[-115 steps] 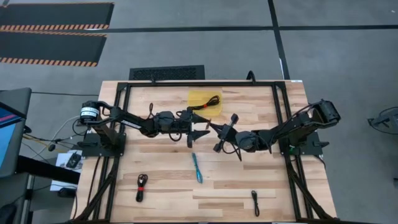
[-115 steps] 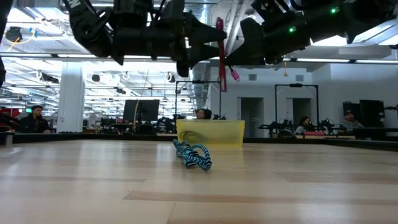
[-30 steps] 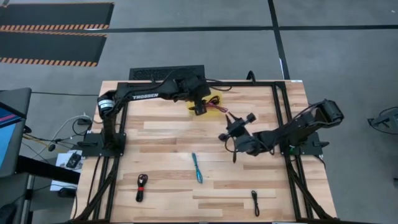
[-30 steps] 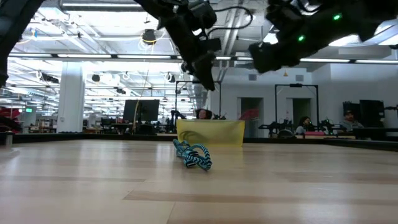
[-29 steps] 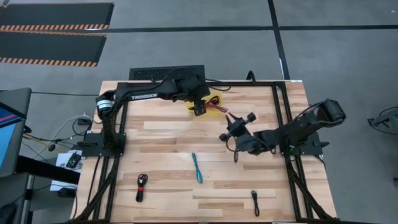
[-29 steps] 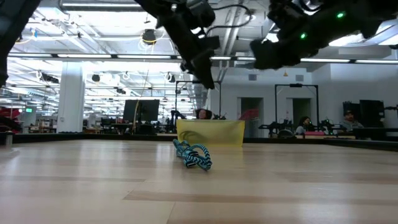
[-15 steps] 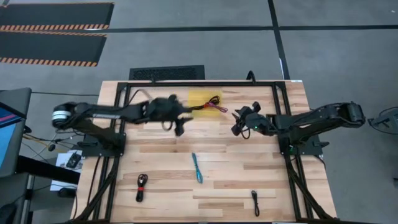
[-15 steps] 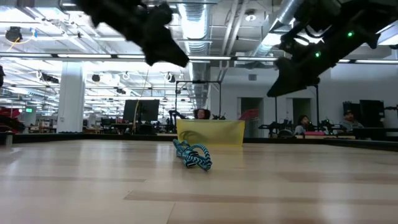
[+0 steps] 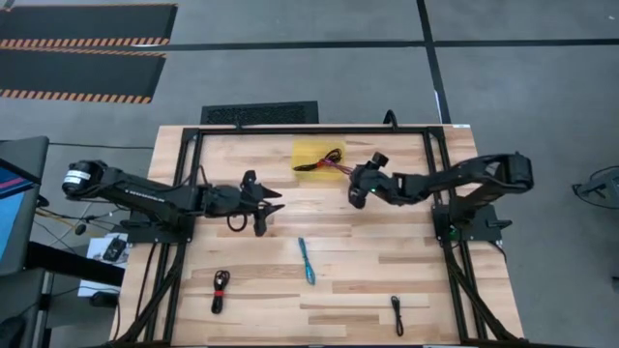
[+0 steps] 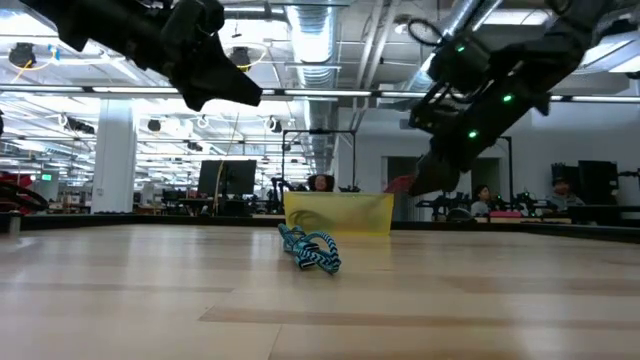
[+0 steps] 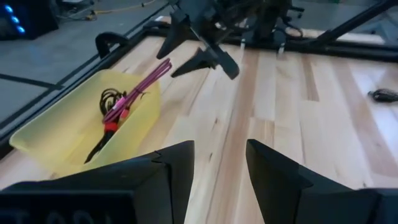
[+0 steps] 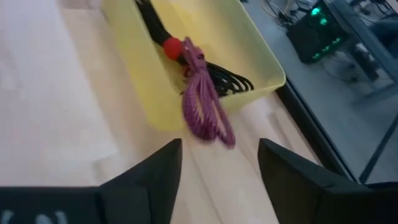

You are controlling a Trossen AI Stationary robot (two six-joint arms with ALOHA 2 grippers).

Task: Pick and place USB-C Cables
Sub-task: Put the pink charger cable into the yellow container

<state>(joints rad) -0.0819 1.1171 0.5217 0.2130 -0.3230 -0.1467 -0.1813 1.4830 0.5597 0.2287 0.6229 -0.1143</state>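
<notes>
The yellow bin [image 9: 317, 155] sits near the far edge of the wooden table [image 9: 387, 280], roughly midway along it, and serves as the landmark here. Inside it lie a black cable [image 12: 224, 73] with a red tie and a purple-pink cable [image 12: 205, 107] that drapes over the bin's wall onto the wood. The right gripper [image 9: 362, 184] hangs above the table just beside the bin's right end, its fingers [image 12: 155, 180] spread apart with nothing between them, pointing at the draped cable. The left gripper [image 9: 263, 205] hovers nearer than the bin and off to its left, its fingers [image 11: 180, 163] also parted and empty.

The light blue cable [image 9: 307, 261] lies on the bare boards well in front of the bin, about on the table's centre line; in the low view it shows as a coiled bundle [image 10: 310, 250] before the bin. A black-and-red cable [image 9: 221, 288] rests far from the bin toward the near left corner, and a black cable [image 9: 397, 314] toward the near right, close to the near edge. Between these and the bin the planks are open.

A black frame [image 9: 435, 164] borders the table. Grey floor surrounds it, with striped mats [image 9: 82, 48] beyond the far left corner. The low view shows a bright hall with seated people [image 10: 560, 195] in the distance.
</notes>
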